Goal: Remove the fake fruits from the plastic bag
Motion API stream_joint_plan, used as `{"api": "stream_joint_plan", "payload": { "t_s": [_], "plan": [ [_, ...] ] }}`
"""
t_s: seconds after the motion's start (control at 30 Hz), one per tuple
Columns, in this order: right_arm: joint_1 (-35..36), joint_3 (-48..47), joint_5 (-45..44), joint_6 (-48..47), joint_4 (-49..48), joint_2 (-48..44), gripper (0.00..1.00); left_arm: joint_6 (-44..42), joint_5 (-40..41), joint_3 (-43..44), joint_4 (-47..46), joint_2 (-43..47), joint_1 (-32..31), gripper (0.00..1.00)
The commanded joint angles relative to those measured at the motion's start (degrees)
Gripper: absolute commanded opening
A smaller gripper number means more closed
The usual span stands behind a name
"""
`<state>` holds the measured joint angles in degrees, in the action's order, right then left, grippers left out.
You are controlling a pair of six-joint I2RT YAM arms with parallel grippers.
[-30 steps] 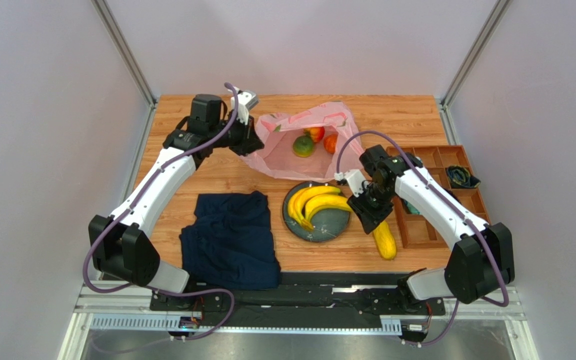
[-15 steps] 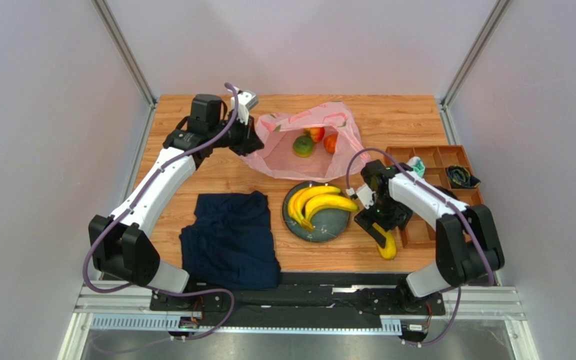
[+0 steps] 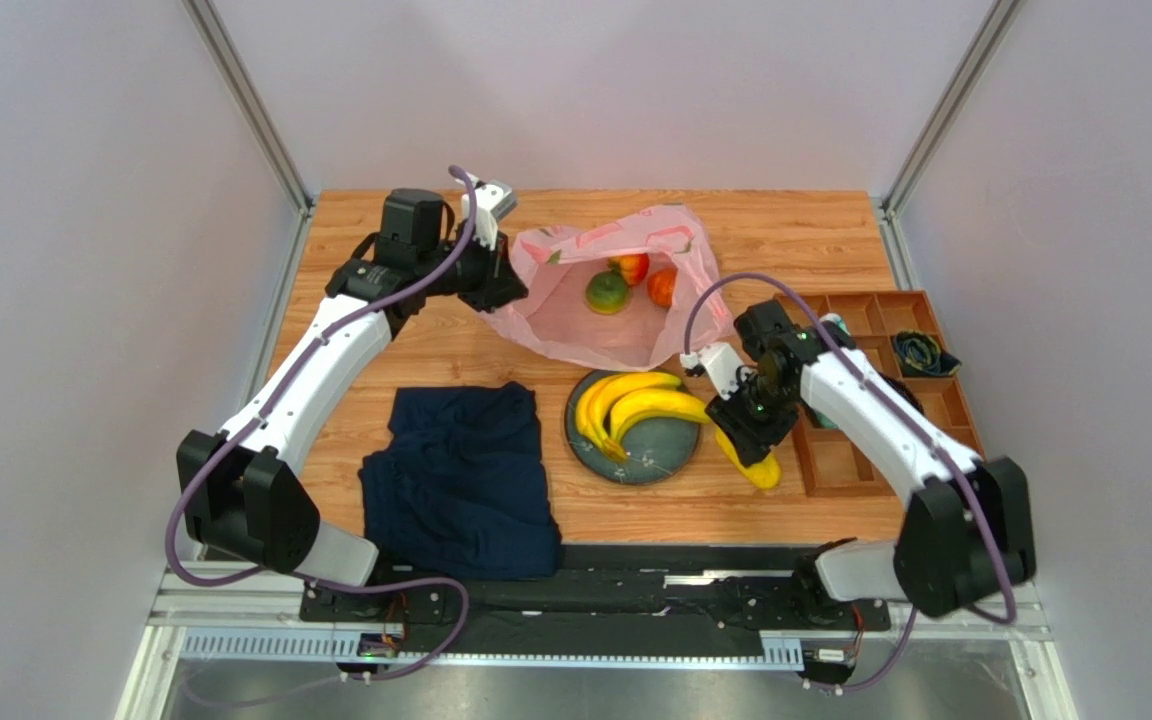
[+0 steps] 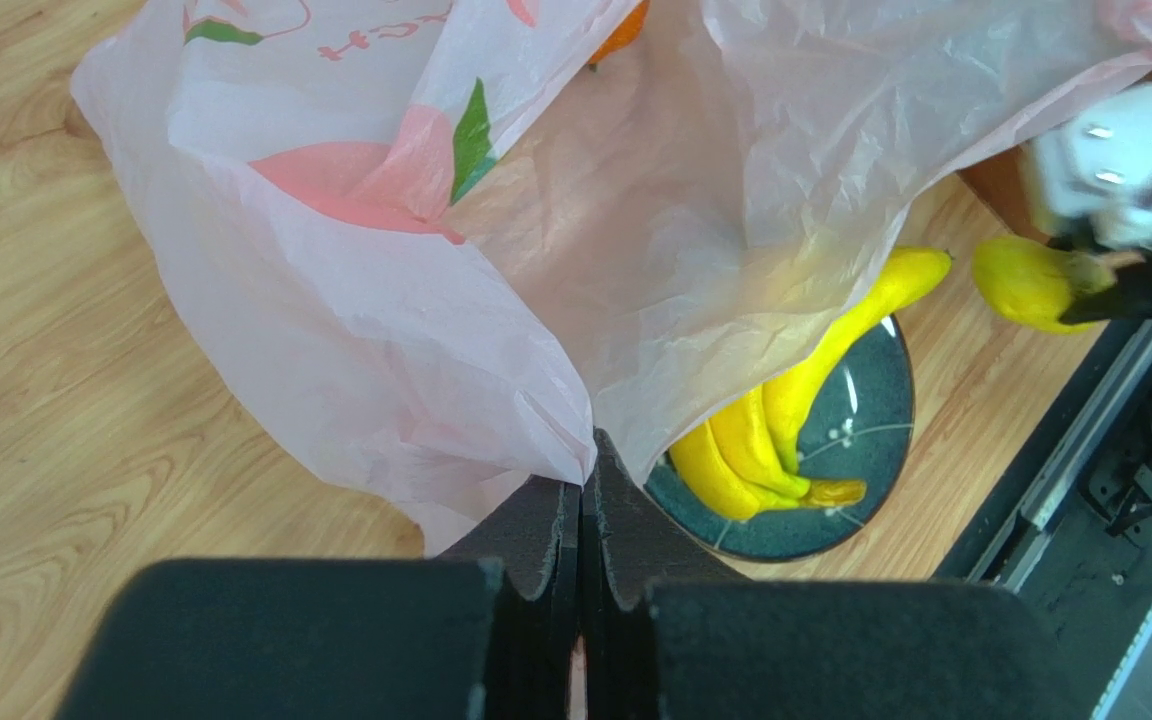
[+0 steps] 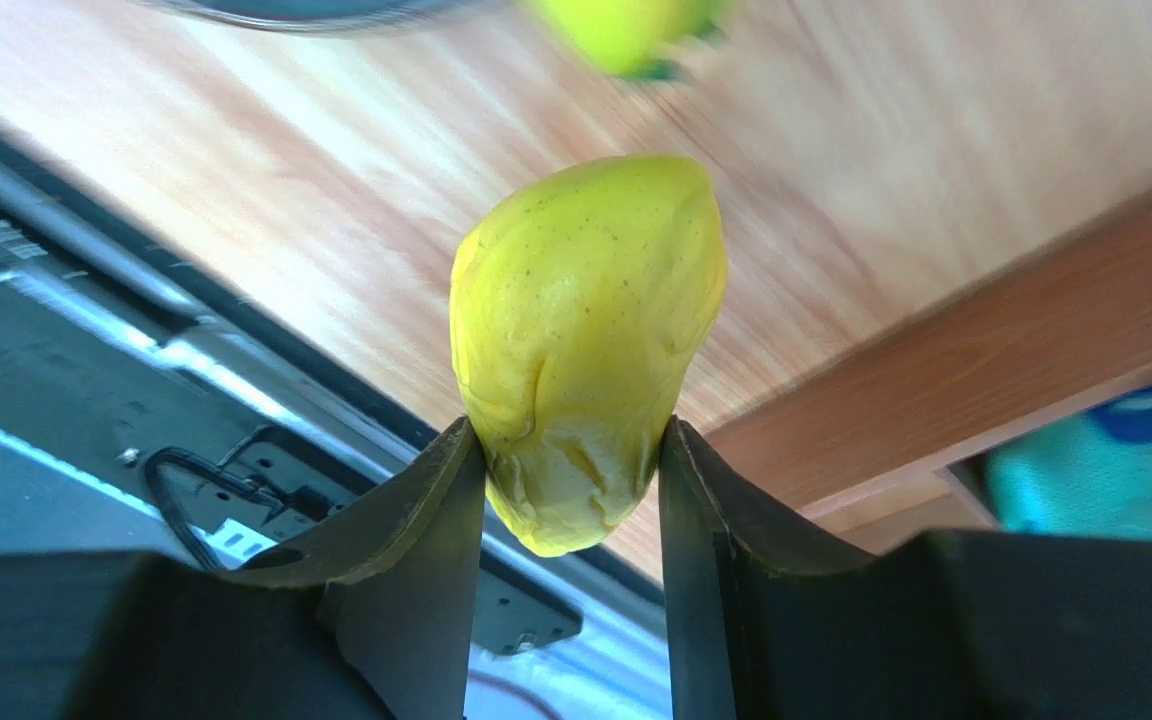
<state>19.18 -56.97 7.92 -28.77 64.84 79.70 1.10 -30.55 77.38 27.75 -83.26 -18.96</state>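
Looking from the top: the right gripper point(image 3: 755, 438) has the long yellow piece point(image 3: 761, 471) pinched and up off the wood since a second ago, at the plate point(image 3: 654, 458)'s 4 o'clock, just beside the wooden tray point(image 3: 880, 393)'s edge. The round fruits point(image 3: 606, 293) sit in the plastic bag point(image 3: 597, 338) at 12. Left wrist: the left gripper point(image 4: 584, 480) is pressed together on the bag's rim. Right wrist: the piece is clamped, with bare table point(image 5: 913, 105) beneath.

Enclosed on three sides by plain pale grey wall panels point(image 3: 71, 300), joined at the corners by slanting silver aluminium posts point(image 3: 247, 98). Floored by a light-brown wood-grain tabletop point(image 3: 793, 225), bordered in front by a grey metal base rail point(image 3: 582, 648). Lit softly and evenly.
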Motion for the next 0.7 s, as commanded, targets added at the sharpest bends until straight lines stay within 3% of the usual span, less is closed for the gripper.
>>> {"api": "stream_joint_plan", "payload": {
  "t_s": [0.0, 0.13, 0.23, 0.47, 0.67],
  "plan": [
    [6.7, -0.7, 7.6, -8.1, 2.1, -11.0, 0.35, -1.0, -0.5, 0.5, -0.6, 2.1, 0.3, 0.00],
    [17.4, 3.6, 3.2, -16.3, -4.4, -16.5, 0.39, -1.0, -0.5, 0.9, -0.7, 1.9, 0.3, 0.00],
    [21.8, 4.1, -0.2, -22.3, -12.6, -15.3, 0.40, -2.2, -0.2, 1.3, -0.6, 1.9, 0.3, 0.00],
    [26.1, 5.2, -4.8, -36.8, -28.5, -7.5, 0.39, -2.5, -0.1, 0.8, -0.3, 2.3, 0.3, 0.00],
    [28.1, 6.2, -9.7, -42.4, -31.2, -2.8, 0.43, -2.9, 0.3, -0.7, -0.4, 3.8, 0.3, 0.00]
  ]
}}
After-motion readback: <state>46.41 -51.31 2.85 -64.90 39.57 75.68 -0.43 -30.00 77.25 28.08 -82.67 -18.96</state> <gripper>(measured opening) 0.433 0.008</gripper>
